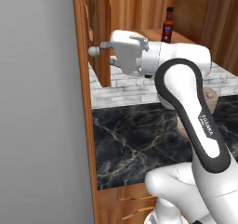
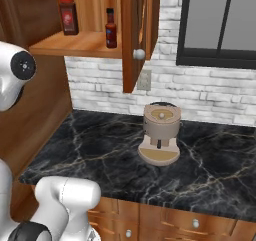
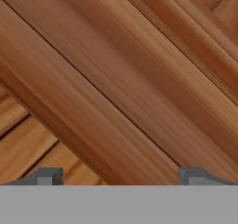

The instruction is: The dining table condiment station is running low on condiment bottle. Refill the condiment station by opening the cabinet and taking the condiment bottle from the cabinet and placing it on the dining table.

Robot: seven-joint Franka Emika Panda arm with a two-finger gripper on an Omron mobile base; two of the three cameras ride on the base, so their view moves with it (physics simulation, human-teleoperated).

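While your claw (image 3: 120, 174) sits with its two tips spread wide and nothing between them, the hand view has it pressed up close to slanted reddish-brown wood panelling, so you have very little room ahead of the tips. From the left base view you can see the white hand (image 1: 128, 51) level with the cabinet (image 1: 100, 37), just beside the front edge of its open left door, whose round silver knob (image 1: 94, 51) juts out next to the fingertips. The condiment bottle (image 2: 110, 28) stands upright on the cabinet shelf (image 2: 75, 45), close to the shelf's front lip and just beside the other door (image 2: 132, 35), which hangs edge-on toward you with its own knob (image 2: 139, 54) sticking out past the shelf edge. Farther back to the left on the same shelf you have a squat dark jar with a red lid (image 2: 68, 16), well apart from the bottle, with open shelf between them. Below, the black marble bench (image 2: 100, 155) carries a beige coffee machine (image 2: 161, 133) near the brick wall (image 2: 200, 92), leaving broad bare stone in front and to its left. Between the shelf's underside and the bench you have clear air along the brick. To the left of the cabinet side panel a flat grey wall (image 1: 37, 102) closes that flank.
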